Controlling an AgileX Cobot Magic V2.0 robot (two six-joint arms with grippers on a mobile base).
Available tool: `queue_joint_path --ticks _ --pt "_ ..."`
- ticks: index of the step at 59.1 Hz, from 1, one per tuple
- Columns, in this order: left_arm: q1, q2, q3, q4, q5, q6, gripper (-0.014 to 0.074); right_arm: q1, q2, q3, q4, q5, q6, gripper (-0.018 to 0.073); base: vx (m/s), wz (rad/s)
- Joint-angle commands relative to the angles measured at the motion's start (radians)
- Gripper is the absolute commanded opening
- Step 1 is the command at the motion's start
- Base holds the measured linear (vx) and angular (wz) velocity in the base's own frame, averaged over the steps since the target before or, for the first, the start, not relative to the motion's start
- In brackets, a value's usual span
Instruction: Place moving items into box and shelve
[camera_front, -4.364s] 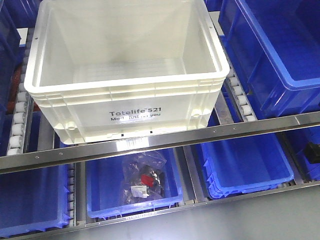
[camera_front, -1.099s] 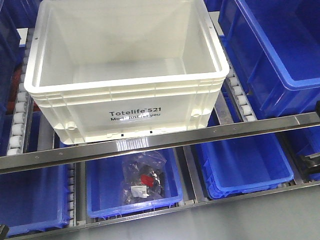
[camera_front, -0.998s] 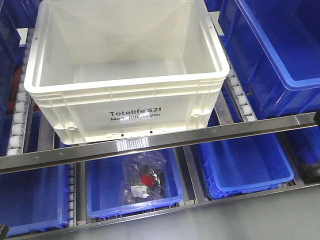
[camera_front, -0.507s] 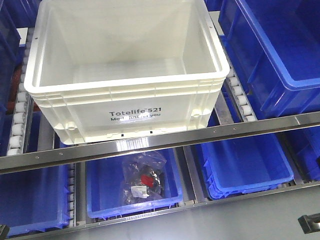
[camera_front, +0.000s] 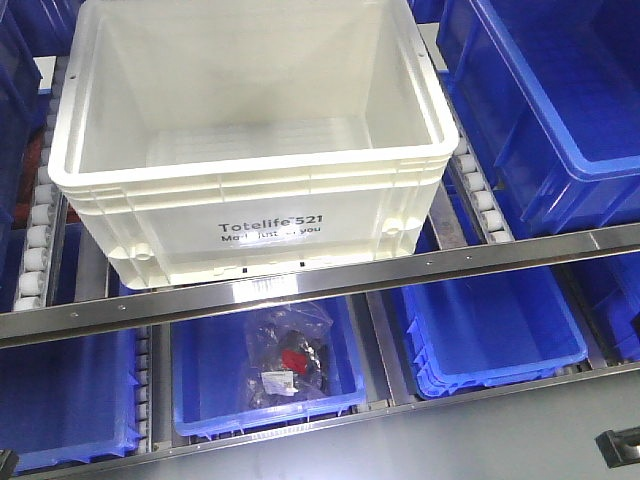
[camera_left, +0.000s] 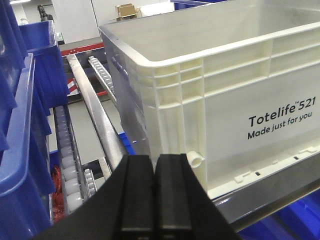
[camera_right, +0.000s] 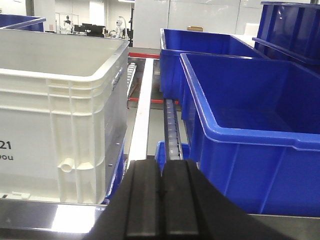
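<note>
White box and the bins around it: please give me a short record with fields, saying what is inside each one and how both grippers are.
box: white crate on the roller shelf, nothing visible inside
box print: "Totelife 521 Made just for you"
bin under the box: blue bin holding a clear bag of dark parts with one red piece
bin to the right, upper level: blue bin, no contents visible
left gripper: closed, holding nothing, near the box's corner
right gripper: closed, holding nothing, between box and blue bin

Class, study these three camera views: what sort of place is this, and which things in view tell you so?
Probably a warehouse or parts store with flow racking. The white crate sits on roller tracks behind a steel rail, rows of blue bins fill the levels around it, and one holds a bagged part.
</note>
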Motion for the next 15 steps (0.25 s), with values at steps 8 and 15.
queue_joint_path --ticks 8,15 --pt "-0.003 -0.003 0.018 -0.003 -0.082 -0.005 -0.0022 -0.003 -0.002 0.018 -0.003 -0.078 -0.002 -0.0015 0.00 0.00" --pt "-0.003 -0.003 0.018 -0.003 -0.082 -0.005 -0.0022 -0.003 -0.002 0.018 -0.003 -0.078 -0.002 -0.0015 0.00 0.00"
